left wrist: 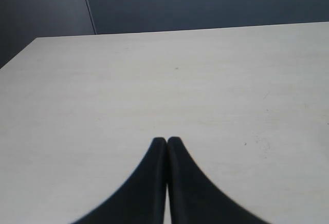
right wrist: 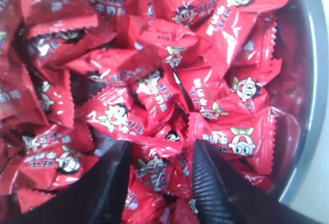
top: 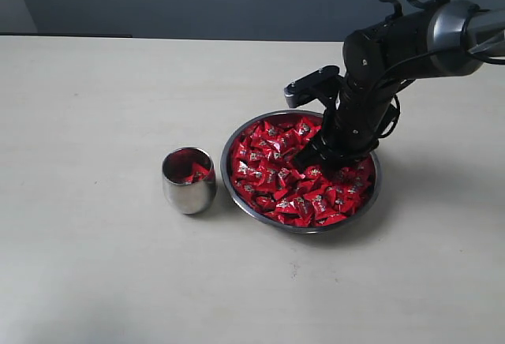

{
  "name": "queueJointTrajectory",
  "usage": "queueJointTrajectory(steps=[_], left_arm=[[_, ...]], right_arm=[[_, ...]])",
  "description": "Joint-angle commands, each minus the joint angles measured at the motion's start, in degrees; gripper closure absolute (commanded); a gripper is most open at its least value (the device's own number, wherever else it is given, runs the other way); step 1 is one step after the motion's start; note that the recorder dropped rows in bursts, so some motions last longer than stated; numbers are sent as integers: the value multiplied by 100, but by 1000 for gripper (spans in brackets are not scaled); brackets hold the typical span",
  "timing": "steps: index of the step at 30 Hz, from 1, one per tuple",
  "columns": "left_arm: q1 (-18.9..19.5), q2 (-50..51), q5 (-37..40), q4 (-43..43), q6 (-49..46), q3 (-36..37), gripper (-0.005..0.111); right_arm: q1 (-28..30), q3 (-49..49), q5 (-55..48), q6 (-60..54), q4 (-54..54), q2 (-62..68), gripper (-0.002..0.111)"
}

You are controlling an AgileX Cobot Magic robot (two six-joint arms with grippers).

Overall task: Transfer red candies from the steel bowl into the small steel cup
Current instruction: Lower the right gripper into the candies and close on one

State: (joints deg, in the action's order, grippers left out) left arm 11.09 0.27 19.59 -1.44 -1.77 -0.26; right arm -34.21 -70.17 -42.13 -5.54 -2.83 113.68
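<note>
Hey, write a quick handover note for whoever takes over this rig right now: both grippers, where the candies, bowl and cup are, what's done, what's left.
Left gripper: shut, empty, over bare table.
Right gripper: open, fingertips down among the red candies in the steel bowl; nothing pinched yet.
Small steel cup: upright beside the bowl, a few candies inside.
Left to do: close on a candy, carry it to the cup, repeat; the bowl holds plenty.
</note>
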Motion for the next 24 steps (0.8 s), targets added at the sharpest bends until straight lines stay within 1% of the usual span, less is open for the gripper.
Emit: queueJointTrajectory(steps=[1, 12, 14, 17, 19, 24], left_arm=[[-38, -27, -45, -11, 8, 26, 106], [-38, -27, -45, -11, 8, 26, 106], [-38, -27, -45, -11, 8, 26, 106], [-38, -27, -45, -11, 8, 26, 106], [-38, -27, -45, -11, 8, 26, 106], [-38, -27, -45, -11, 8, 26, 106]], right_arm=[[-10, -39, -50, -47, -14, 151, 69], [-10, -39, -45, -47, 14, 286, 69], [-10, -39, -59, -47, 14, 286, 75], [-10, -39, -107, -47, 14, 286, 94], [-10, -39, -119, -47, 14, 286, 109], [-10, -80, -185, -47, 14, 229, 109]])
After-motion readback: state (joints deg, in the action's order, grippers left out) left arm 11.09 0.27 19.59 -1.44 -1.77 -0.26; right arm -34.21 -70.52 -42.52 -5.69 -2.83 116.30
